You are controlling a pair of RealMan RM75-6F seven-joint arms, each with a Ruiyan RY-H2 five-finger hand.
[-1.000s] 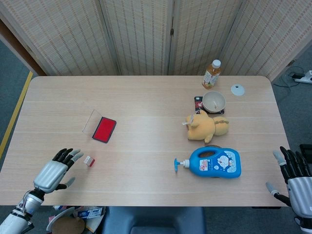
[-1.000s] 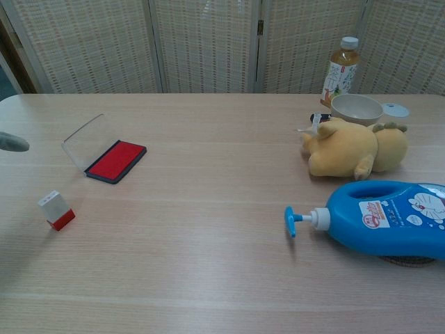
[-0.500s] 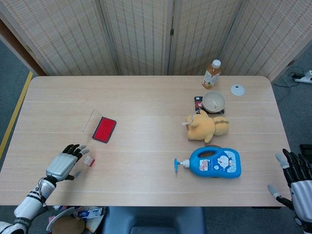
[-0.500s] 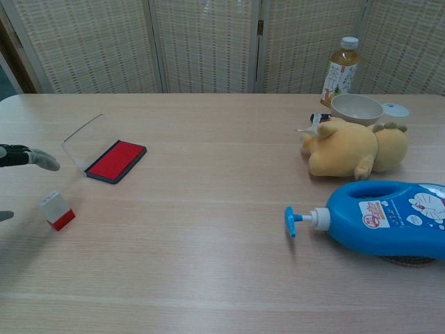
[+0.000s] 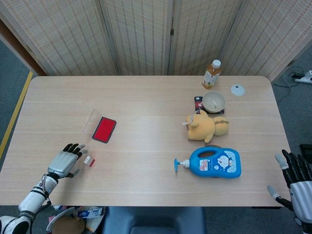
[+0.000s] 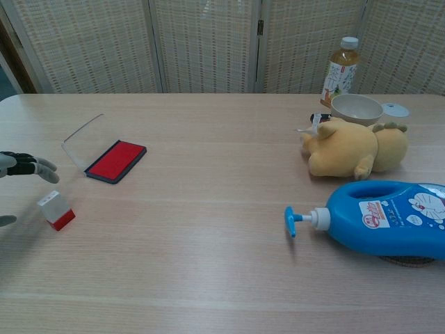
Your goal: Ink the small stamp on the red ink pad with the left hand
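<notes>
- The left hand [image 5: 65, 160], fingers spread and empty, hovered just at nine o'clock of the untouched small stamp [image 5: 89, 160].
- Grasping and inking on the red ink pad [image 5: 104, 129], at one o'clock of the stamp, remained.

Left hand [image 5: 64, 160] open, beside small stamp [image 5: 88, 160].

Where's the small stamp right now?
The small stamp stands on the table's near-left part in the head view, just right of the left hand and in front of the open red ink pad.
</notes>
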